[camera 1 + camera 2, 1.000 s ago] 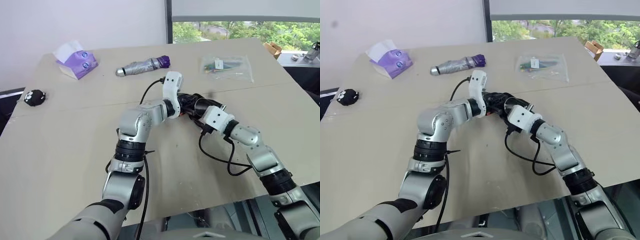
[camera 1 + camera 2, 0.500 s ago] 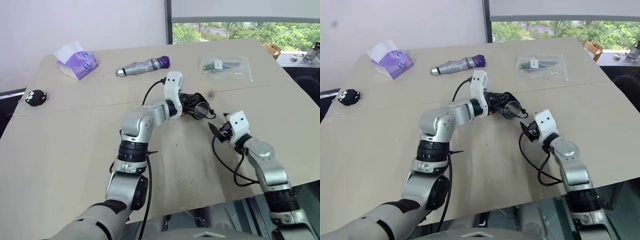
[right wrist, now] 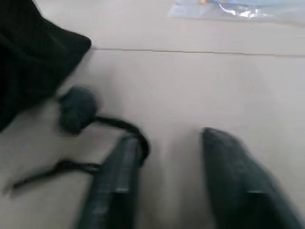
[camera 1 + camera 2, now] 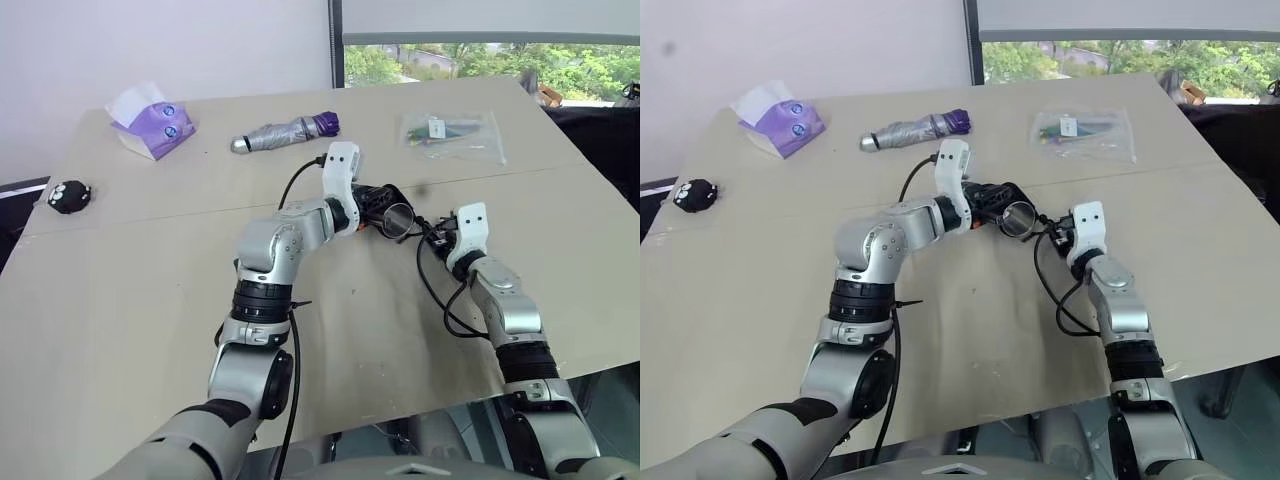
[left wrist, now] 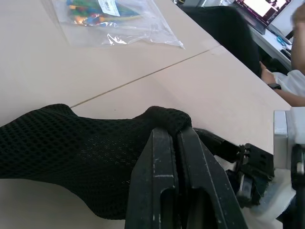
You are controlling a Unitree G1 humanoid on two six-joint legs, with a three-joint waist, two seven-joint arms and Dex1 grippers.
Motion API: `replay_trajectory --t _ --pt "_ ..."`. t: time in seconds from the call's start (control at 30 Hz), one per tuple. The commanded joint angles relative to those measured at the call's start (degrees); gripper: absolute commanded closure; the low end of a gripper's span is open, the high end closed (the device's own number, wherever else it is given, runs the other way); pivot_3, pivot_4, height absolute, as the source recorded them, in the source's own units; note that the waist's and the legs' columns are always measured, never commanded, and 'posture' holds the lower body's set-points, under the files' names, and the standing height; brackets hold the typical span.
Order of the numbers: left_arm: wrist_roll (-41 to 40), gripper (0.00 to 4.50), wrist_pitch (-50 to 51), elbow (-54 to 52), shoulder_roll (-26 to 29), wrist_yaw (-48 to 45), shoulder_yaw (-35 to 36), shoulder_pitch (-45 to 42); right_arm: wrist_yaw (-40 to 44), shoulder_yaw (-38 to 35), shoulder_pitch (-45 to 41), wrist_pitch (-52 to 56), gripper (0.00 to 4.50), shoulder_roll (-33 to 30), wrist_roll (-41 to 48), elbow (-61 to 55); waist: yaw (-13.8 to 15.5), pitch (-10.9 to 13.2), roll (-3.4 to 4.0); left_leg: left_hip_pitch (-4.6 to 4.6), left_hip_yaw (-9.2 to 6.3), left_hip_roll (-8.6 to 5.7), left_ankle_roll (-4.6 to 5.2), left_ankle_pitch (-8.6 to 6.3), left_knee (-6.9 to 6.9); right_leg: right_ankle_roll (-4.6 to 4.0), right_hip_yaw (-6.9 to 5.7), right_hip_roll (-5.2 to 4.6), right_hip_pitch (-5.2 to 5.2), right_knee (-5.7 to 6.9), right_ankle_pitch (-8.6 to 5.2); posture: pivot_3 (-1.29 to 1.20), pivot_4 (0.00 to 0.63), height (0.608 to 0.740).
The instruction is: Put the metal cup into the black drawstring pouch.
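Observation:
The black drawstring pouch (image 4: 372, 203) lies on its side mid-table, and my left gripper (image 5: 171, 136) is shut on its mesh rim. The metal cup (image 4: 401, 219) shows as a shiny rim inside the pouch's mouth, which faces right. My right gripper (image 4: 436, 237) sits low on the table just right of that mouth. Its fingers (image 3: 119, 171) stand apart with nothing between them. The pouch's thin black cord (image 3: 121, 125) and its round toggle (image 3: 76, 109) lie right in front of one finger.
A folded silver umbrella (image 4: 285, 132) with a purple end, a purple tissue pack (image 4: 150, 122) and a clear plastic bag (image 4: 455, 132) lie along the far side. A small black toy (image 4: 68, 195) sits at the left edge. A person's arm (image 5: 286, 86) shows beyond the table.
My right gripper has left the pouch's mouth, swung down to the right, then come forward beside the cord. The cup has stayed in the pouch. The left arm has kept still.

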Motion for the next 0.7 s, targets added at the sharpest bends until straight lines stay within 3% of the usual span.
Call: replay_trajectory --t 0.03,0.33,0.57,0.6,0.7 --pt "-0.9 4.5 -0.8 -1.62 0.1 0.63 1.46 -1.52 -3.7 0.72 -1.74 -4.76 4.44 -2.38 -4.95 0.57 0.04 0.0 0.0 0.0 -0.01 0.0 0.0 0.0 0.0 0.0 -0.01 0.0 0.0 0.02 0.0 0.0 0.15 0.74" --pt "-1.46 4.5 -0.69 -2.07 -0.68 1.3 2.2 -1.41 -7.69 1.03 -7.66 -14.34 4.44 -6.33 -10.69 -2.83 0.03 0.0 0.0 -0.03 0.0 -0.03 -0.01 0.0 0.0 0.01 0.01 -0.02 -0.02 -0.01 0.0 0.0 0.15 0.74" --pt "-13.51 4.5 -3.12 -7.31 -4.16 -6.05 8.6 0.74 -2.03 4.14 -15.73 -18.84 4.44 -7.7 -10.88 -10.31 -0.11 0.03 0.02 -0.15 0.08 -0.02 -0.01 0.01 -0.06 0.01 0.07 -0.03 -0.19 -0.04 0.0 0.0 0.15 0.74" --pt "-14.73 3.9 -3.1 -8.15 -4.02 -6.43 9.13 0.9 -1.51 4.41 -16.84 -18.54 4.5 -7.6 -10.82 -11.1 -0.06 0.03 0.02 -0.14 0.1 0.01 -0.02 0.0 -0.06 0.01 0.07 -0.03 -0.19 -0.04 0.0 0.0 0.15 0.74" --pt "-14.12 2.73 -4.67 -8.11 -3.65 -4.03 9.34 0.24 -0.6 4.59 -18.83 -17.22 4.5 -7.29 -10.55 -12.63 0.09 0.02 0.02 -0.13 0.02 0.03 -0.03 0.0 -0.09 0.01 0.0 -0.02 -0.18 -0.06 0.0 0.0 0.15 0.74"
